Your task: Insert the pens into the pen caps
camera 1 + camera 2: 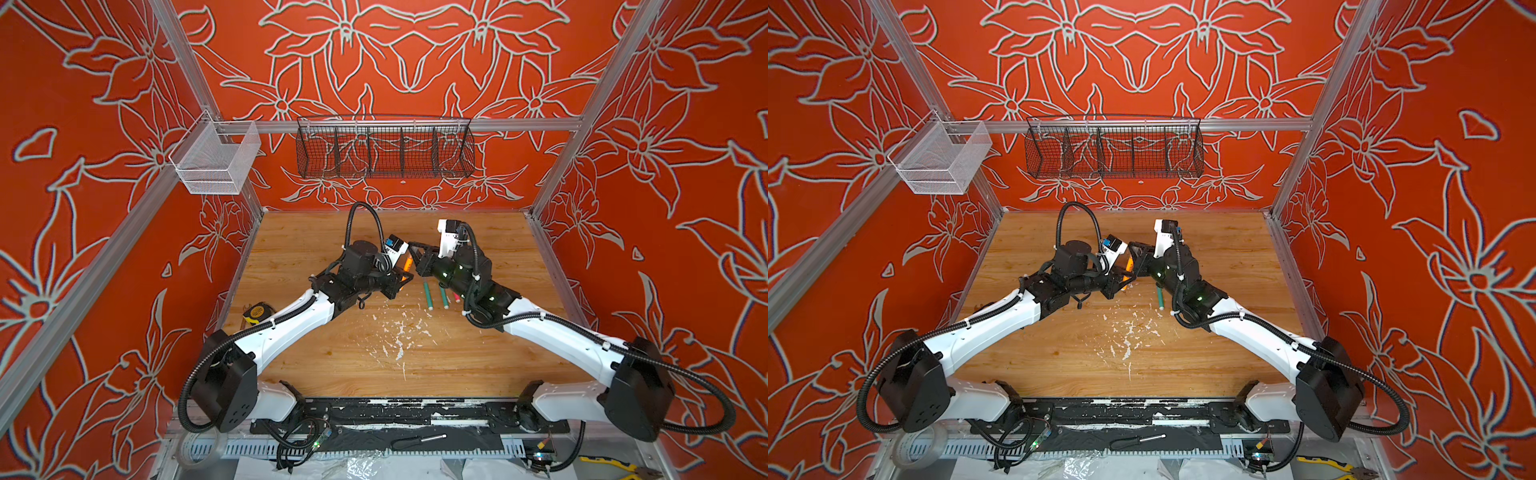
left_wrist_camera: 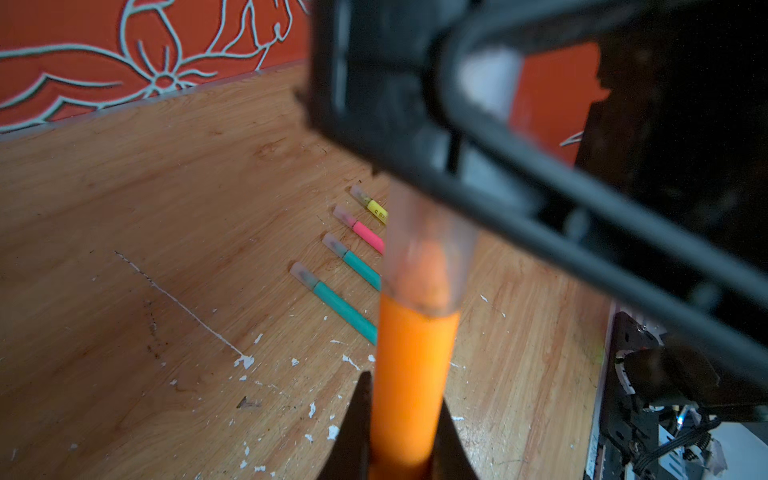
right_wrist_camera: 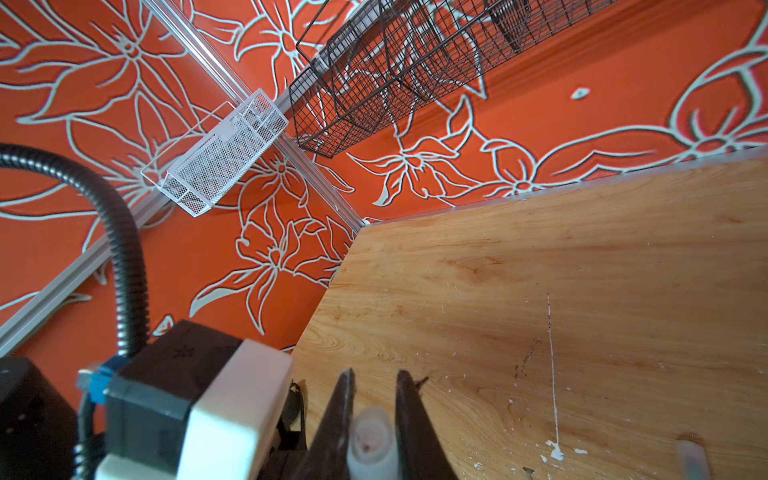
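Over the middle of the wooden table [image 1: 291, 249], the two arms meet nose to nose in both top views. The left gripper [image 2: 405, 415] has its jaws clamped on the barrel of the orange pen [image 2: 409, 374], which points away from it towards the right gripper [image 3: 374, 376]. That gripper's jaws are closed on a clear pen cap [image 3: 371, 438], pinched between its two dark fingers [image 3: 336, 419]. In the left wrist view the pen cap sits over the pen's tip. The orange point shows through the clear wall and the rim reaches the shoulder of the barrel, though I cannot tell whether it is pushed fully home. Pen and cap are held in the air above the wood. On the table just beside the right gripper, the other four pens lie in a neat row, roughly parallel and slightly apart: a teal pen [image 2: 345, 309], a second teal pen [image 2: 362, 270], a pink pen [image 2: 369, 236] and a yellow pen [image 2: 377, 210]. All four wear their caps [image 2: 303, 276] over the tip ends. White paint flecks [image 1: 399, 332] dot the wood nearer the arm bases. A yellow tape measure [image 1: 259, 312] lies at the table's left edge, and a black-handled screwdriver [image 1: 419, 440] rests on the dark rail in front. On the back wall hangs a black wire basket [image 1: 384, 151], with a white mesh basket [image 1: 212, 162] on the left frame.
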Motion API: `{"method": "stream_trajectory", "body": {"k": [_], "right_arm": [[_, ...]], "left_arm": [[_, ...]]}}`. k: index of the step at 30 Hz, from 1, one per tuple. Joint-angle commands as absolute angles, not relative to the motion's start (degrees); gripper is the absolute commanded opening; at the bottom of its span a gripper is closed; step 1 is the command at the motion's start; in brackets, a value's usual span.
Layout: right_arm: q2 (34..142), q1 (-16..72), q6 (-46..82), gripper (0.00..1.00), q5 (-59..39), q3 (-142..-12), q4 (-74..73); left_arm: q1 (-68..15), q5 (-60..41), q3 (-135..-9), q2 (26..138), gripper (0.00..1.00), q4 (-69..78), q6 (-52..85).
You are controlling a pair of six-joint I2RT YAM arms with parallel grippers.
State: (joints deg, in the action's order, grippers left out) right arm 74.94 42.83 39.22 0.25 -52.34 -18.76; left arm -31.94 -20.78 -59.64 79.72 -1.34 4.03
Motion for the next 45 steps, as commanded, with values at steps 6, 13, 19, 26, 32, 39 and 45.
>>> {"method": "stream_trajectory", "body": {"k": [6,13,19,26,32,39,45], "right_arm": [[75.39,51.08,41.27,0.00,-12.42,-43.86,6.50],[73.53,50.08,40.00,0.00,-10.46,-51.14,6.81],[74.22,48.78,36.80,0.23,-9.11,-61.78,9.19],[69.07,45.20,30.58,0.43,-6.19,-70.99,11.88],[69.41,45.21,27.94,0.45,-10.42,-66.53,11.64],[74.55,46.24,25.20,0.45,-16.72,-64.86,7.40],[75.67,46.25,22.94,0.45,-13.46,-65.44,4.92]], "left_arm": [[-23.64,-5.77,-70.91,79.18,0.00,29.40,13.67],[-23.65,-7.40,-65.55,77.52,0.00,29.19,15.22],[-23.82,-10.24,-60.82,75.26,0.00,26.85,16.30],[-23.84,-11.90,-51.95,70.50,0.00,27.28,17.66],[-23.82,-14.75,-49.70,67.88,0.00,28.49,18.78],[-23.82,-24.85,-49.74,67.61,0.00,31.02,23.25],[-23.88,-29.28,-49.62,68.36,0.00,32.53,25.12]]}}
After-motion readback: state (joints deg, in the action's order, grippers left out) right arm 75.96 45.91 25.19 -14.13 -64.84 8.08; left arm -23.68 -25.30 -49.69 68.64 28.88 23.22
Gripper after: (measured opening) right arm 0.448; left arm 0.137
